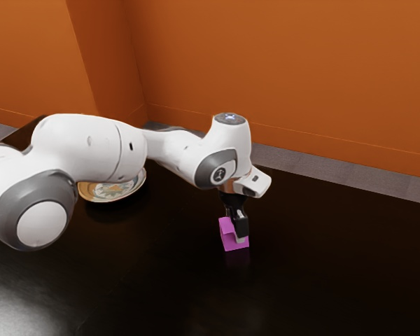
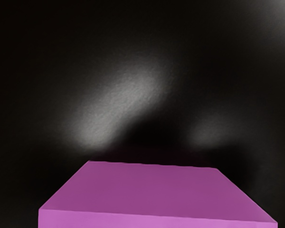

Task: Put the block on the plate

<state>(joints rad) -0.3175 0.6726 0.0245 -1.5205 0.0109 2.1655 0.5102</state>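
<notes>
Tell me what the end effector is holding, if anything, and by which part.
It cannot be told: the end effector is down at the magenta block, but the block's far side is hidden, so a hold is uncertain.

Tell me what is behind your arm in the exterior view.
Behind my white arm, part of a patterned plate shows on the dark table, with the orange wall farther back. The arm hides the rest of the plate and anything there.
</notes>
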